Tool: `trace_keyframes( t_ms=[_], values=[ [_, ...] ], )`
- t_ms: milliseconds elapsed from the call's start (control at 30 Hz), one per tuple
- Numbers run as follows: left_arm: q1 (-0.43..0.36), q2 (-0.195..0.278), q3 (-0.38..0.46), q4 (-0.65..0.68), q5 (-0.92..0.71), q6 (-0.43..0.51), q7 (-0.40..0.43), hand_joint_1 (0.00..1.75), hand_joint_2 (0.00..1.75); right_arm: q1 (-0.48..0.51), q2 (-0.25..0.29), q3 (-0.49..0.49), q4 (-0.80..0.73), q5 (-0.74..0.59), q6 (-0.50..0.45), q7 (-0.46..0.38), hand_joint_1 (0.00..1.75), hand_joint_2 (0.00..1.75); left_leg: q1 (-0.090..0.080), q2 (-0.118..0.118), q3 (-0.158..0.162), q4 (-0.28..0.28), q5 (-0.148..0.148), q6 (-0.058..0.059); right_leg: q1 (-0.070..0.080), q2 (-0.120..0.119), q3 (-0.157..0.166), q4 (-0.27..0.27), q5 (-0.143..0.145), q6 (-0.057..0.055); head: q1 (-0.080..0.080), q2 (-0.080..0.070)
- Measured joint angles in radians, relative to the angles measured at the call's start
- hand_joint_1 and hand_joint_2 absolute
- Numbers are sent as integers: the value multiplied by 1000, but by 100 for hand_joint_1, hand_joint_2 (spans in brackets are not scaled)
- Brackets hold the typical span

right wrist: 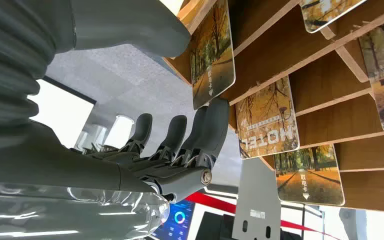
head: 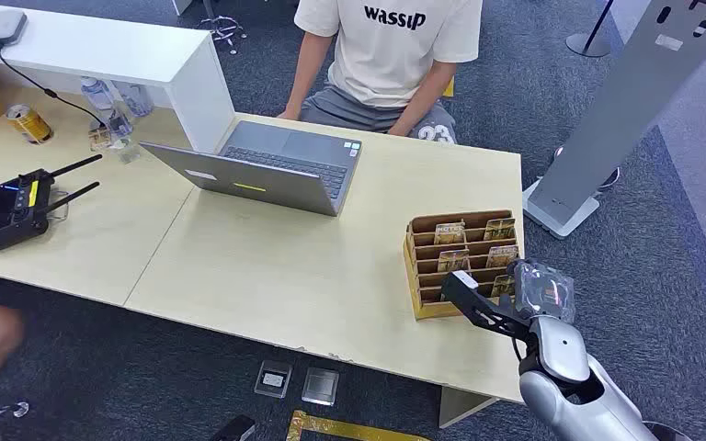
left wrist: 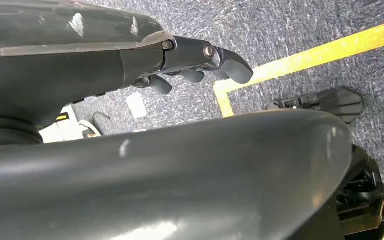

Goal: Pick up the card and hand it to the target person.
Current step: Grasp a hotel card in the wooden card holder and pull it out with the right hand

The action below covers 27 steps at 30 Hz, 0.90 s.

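Reaching into the wooden card rack (head: 460, 262), the right robot hand (right wrist: 180, 145), fingers apart and empty, should pinch the nearest hotel card (right wrist: 212, 52) by its free edge.

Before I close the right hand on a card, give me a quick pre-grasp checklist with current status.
1. Right hand at the wooden card rack: ok, it sits at the rack's near right corner.
2. Fingers touching a card: ok, one fingertip meets the card's lower edge.
3. Card pinched between thumb and fingers: not ok, the fingers are extended and nothing is held yet.
4. Neighbouring cards safe from the fingers: cannot tell, they sit close.
5. Target person ready: ok, seated across the table.
6. Left hand out of the way: ok, hanging over the floor, holding nothing.
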Motion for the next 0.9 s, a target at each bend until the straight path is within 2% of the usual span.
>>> trace_keyframes(
  t_ms=[233,433,567,667,900],
  values=[
    [0,0,0,0,-2,-1,0,0,0,0,0,0,7,-1,-2,0,85,175,0,0,0,0,0,0,0,0,0,0,0,0,0,0],
    [0,0,0,0,-5,-2,0,0,0,2,0,0,7,-2,-2,1,123,175,0,0,0,0,0,0,0,0,0,0,0,0,0,0],
    [0,0,0,0,-6,-2,2,0,0,3,0,0,7,-5,-2,2,137,175,0,0,0,0,0,0,0,0,0,0,0,0,0,0],
    [0,0,0,0,-6,-2,2,0,0,3,0,-1,7,-10,-2,3,143,175,0,0,0,0,0,0,0,0,0,0,0,0,0,0],
    [0,1,0,0,-7,-2,2,0,0,3,0,-2,6,-15,-2,4,144,175,0,0,0,0,0,0,0,0,0,0,0,0,0,0]
  ],
)
